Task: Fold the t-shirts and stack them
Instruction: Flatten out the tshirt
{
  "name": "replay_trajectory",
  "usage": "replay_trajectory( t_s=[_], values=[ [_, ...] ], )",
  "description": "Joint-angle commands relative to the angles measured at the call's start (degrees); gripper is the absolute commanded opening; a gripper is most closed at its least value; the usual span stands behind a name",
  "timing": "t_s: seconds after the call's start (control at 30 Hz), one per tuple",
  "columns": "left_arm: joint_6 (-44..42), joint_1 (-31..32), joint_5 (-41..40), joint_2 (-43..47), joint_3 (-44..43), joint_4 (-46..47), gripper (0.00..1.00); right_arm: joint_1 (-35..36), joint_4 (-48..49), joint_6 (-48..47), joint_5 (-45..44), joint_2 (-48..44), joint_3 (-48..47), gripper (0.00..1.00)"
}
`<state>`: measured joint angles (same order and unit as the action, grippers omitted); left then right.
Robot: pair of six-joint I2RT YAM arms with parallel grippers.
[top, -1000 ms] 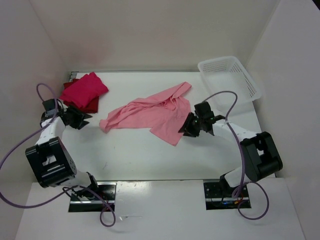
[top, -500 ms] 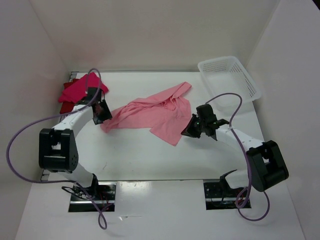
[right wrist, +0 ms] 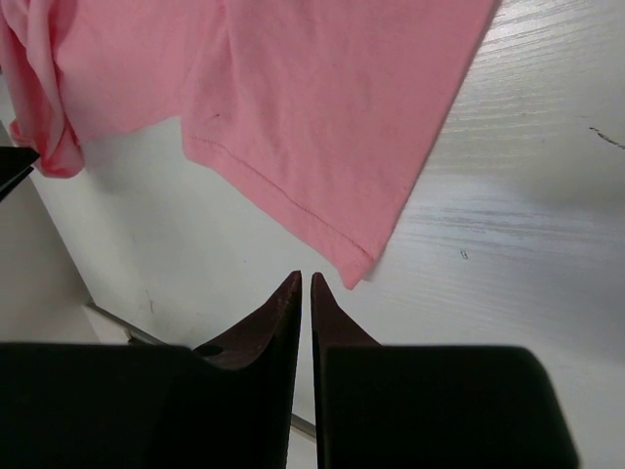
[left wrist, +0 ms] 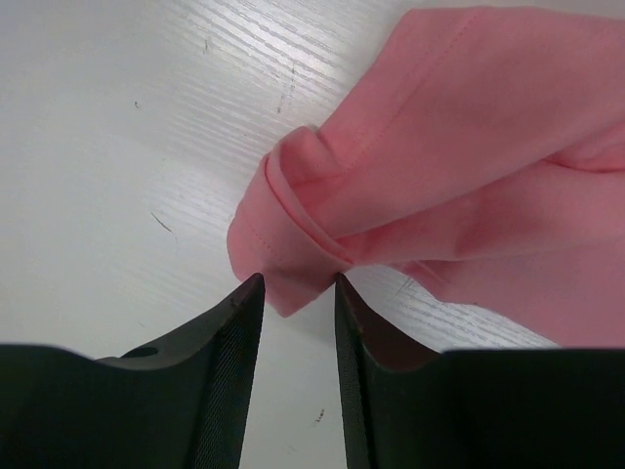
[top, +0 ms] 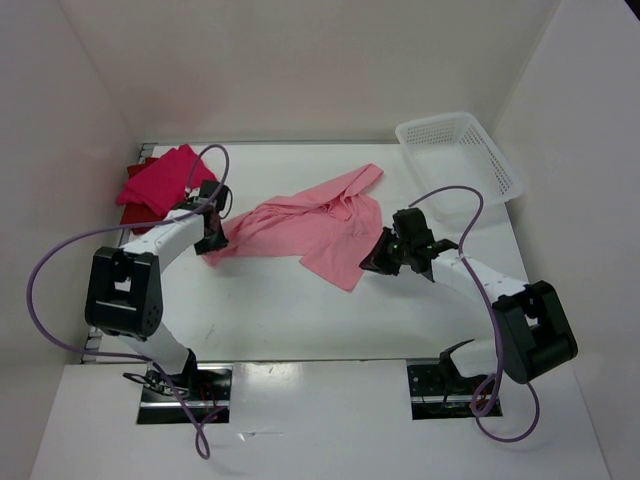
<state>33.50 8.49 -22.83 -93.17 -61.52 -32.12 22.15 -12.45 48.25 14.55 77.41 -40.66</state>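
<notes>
Now the left gripper (left wrist: 298, 285) has narrow jaws around a corner of the pale pink shirt (left wrist: 469, 166), not yet pinching it. The right gripper (right wrist: 305, 278) is almost shut, empty.

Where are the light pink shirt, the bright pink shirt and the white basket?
Pale pink t-shirt (top: 300, 228), top view, on the middle of its spread body.
Magenta t-shirt (top: 165, 180), top view, on the middle of the bundle.
White basket (top: 436, 120), top view, on its far rim.
</notes>
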Motion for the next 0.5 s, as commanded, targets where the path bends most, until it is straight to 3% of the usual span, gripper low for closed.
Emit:
replay_trajectory(
  t_s=[0.0,0.1,0.17,0.4,0.47],
  values=[
    [1.1,0.4,-3.6,-1.7,-1.6,-0.7,0.42,0.5,3.9,-0.9,1.0,-1.6,0.8,0.13],
    [1.1,2.7,-5.1,-2.2,-2.1,-0.7,0.42,0.5,4.6,-0.9,1.0,-2.7,0.8,0.13],
    [1.1,3.2,-5.6,-2.2,-2.1,-0.7,0.48,0.5,4.6,-0.9,2.1,-2.7,0.8,0.13],
    [1.1,3.7,-6.3,-4.0,-3.2,-0.1,0.48,0.5,5.7,-1.4,2.8,-2.2,1.3,0.13],
    [1.1,3.7,-7.8,-4.5,-3.2,-0.1,0.44,0.5,5.7,-1.4,3.3,-2.2,1.3,0.13]
  ],
)
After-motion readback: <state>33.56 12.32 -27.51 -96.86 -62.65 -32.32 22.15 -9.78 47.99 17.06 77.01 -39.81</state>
